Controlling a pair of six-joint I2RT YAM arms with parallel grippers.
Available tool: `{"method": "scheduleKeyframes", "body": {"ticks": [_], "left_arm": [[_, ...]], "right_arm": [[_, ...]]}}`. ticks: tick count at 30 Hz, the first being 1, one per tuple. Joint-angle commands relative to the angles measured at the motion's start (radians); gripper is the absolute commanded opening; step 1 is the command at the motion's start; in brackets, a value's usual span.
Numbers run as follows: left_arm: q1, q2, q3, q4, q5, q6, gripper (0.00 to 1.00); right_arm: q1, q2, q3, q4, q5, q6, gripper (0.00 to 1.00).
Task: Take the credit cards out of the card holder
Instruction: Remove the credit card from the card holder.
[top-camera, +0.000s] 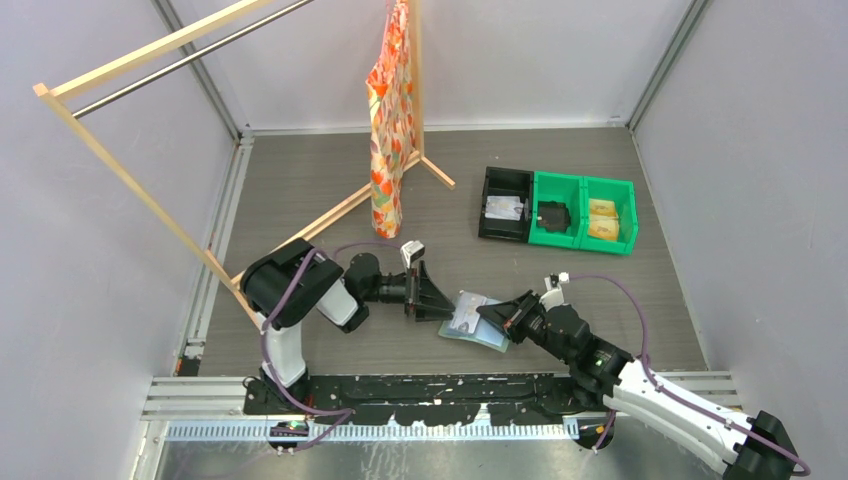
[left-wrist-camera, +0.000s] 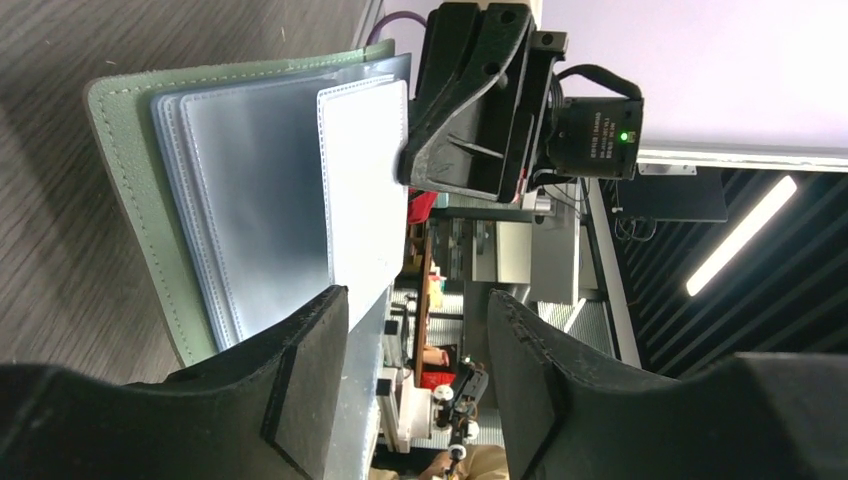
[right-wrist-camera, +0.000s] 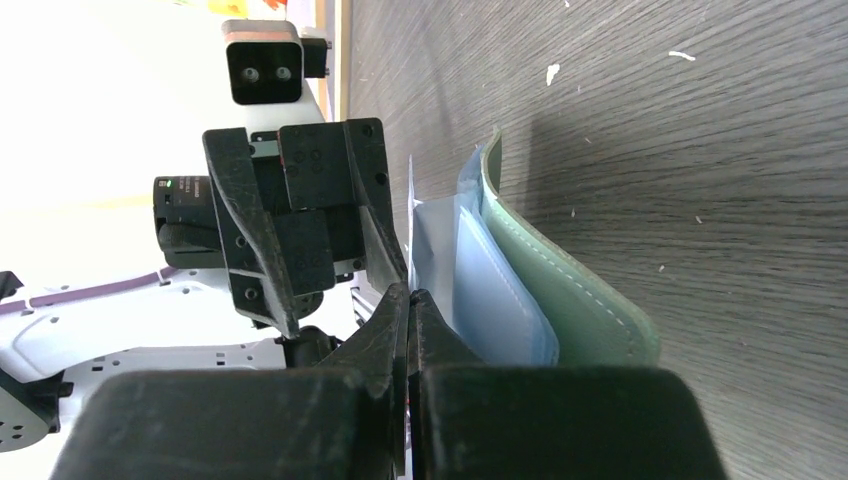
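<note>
Sage-green card holder (top-camera: 474, 321) lies open on the table (top-camera: 620, 310) between both arms, its leaves edge-on at the mouth of my open left jaws, while my closed right jaws pinch a pale inner leaf from the opposite side.

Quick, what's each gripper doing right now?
Left gripper: open, jaws apart at the card holder's sleeves, gripping nothing.
Right gripper: closed, pinching a thin inner sleeve of the card holder.

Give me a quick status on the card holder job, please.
Left pincer open beside card holder. Right pincer shut on its inner sleeve. Holder open, sleeves fanned. Nothing in the way.
</note>
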Motion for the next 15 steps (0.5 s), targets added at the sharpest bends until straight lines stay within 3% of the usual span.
{"method": "scheduleKeyframes", "body": {"ticks": [1, 10, 15], "left_arm": [[-0.018, 0.027, 0.031, 0.044, -0.012, 0.007, 0.54], [-0.017, 0.076, 0.049, 0.044, -0.021, 0.009, 0.49], [-0.012, 0.08, 0.044, 0.044, -0.034, 0.01, 0.54]], "right_arm": [[0.0, -0.01, -0.026, 0.074, 0.003, -0.001, 0.01], [0.0, -0.018, -0.025, 0.07, 0.001, 0.0, 0.01], [0.0, -0.032, -0.025, 0.054, 0.002, 0.001, 0.01]]}}
